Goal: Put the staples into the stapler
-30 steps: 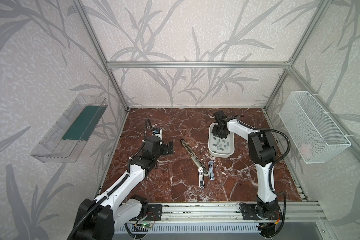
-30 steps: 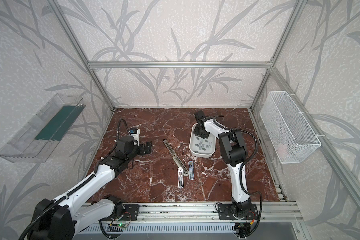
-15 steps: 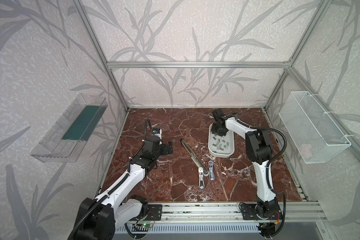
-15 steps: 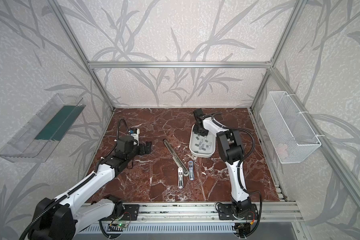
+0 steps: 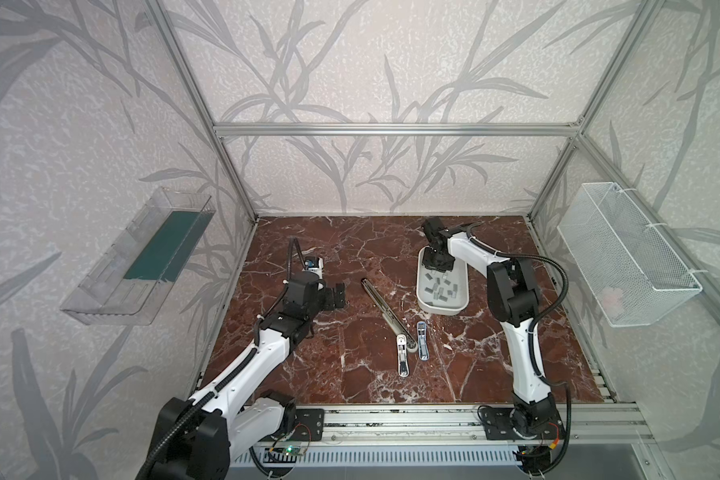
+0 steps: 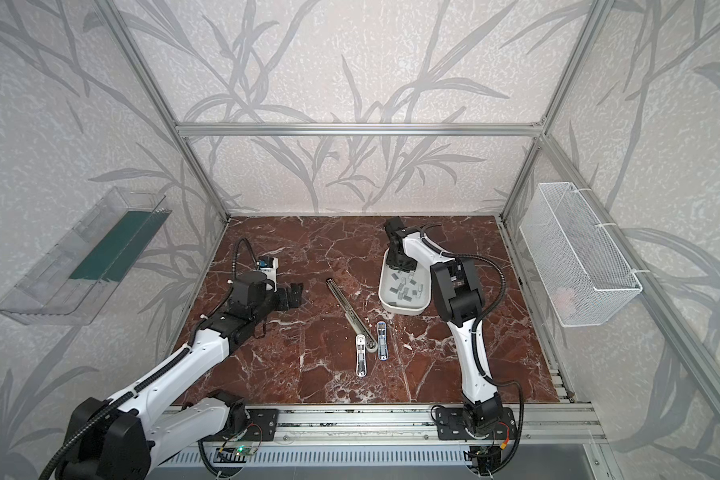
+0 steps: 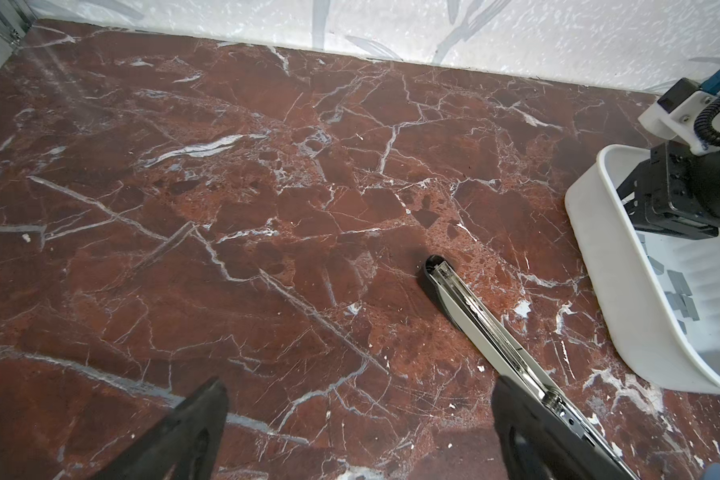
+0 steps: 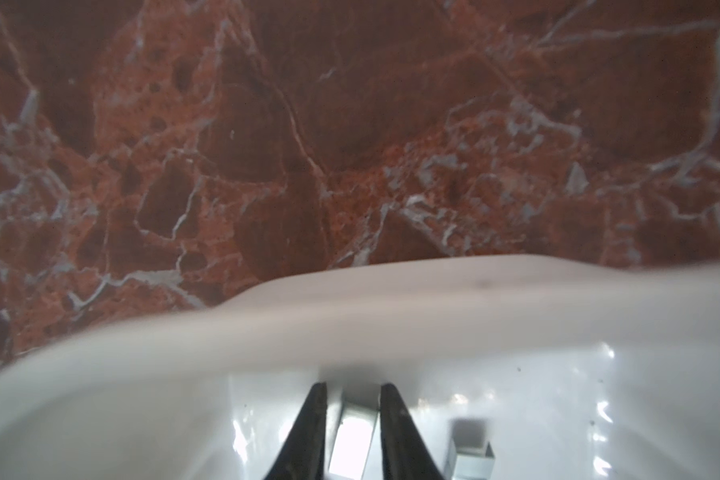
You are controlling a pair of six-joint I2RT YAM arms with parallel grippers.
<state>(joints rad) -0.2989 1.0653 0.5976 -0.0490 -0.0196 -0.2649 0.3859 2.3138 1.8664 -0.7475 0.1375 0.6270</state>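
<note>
The right gripper (image 8: 352, 386) reaches down into the white tray (image 8: 350, 316). Its jaws are drawn narrow, with one strip of the staples (image 8: 352, 440) lying right between them — whether they pinch it, I cannot tell. Another strip sits just beside one finger, and the rest lie scattered behind the gripper, nearer its arm's base. The left gripper (image 5: 335, 297) hovers with jaws wide apart — the long stapler (image 5: 385, 309) lies just ahead of it.

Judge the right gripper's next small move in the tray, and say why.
Probably close the right gripper fully on the staple strip lying between its jaws in the white tray: they flank it closely, but firm contact isn't clear, so lifting now might drop it.
</note>
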